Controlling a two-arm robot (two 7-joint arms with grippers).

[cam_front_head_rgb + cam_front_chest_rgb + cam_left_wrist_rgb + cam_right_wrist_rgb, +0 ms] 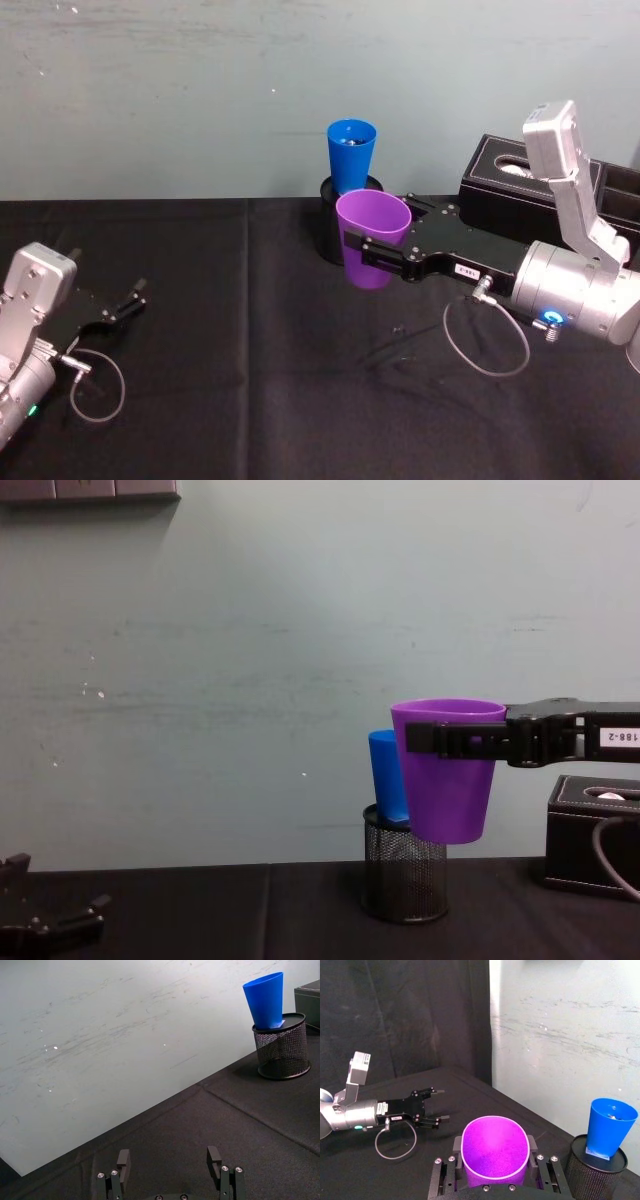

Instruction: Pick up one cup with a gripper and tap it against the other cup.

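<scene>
My right gripper (365, 250) is shut on the purple cup (373, 278), one finger on each side just below the rim, and holds it upright above the table. The purple cup (450, 795) hangs level with the blue cup (384, 775), nearer to me than it. The blue cup (351, 150) stands upright on top of an upturned black mesh pen holder (328, 240). From the right wrist, a gap shows between the purple cup (495, 1147) and the blue cup (610, 1125). My left gripper (130, 300) rests open near the table's left side, nothing between its fingers (122, 1159).
A black box (520, 185) with an opening on top sits at the back right, beside my right arm. A black cloth (250, 380) covers the table, and a pale wall (250, 680) stands close behind the pen holder (402, 880).
</scene>
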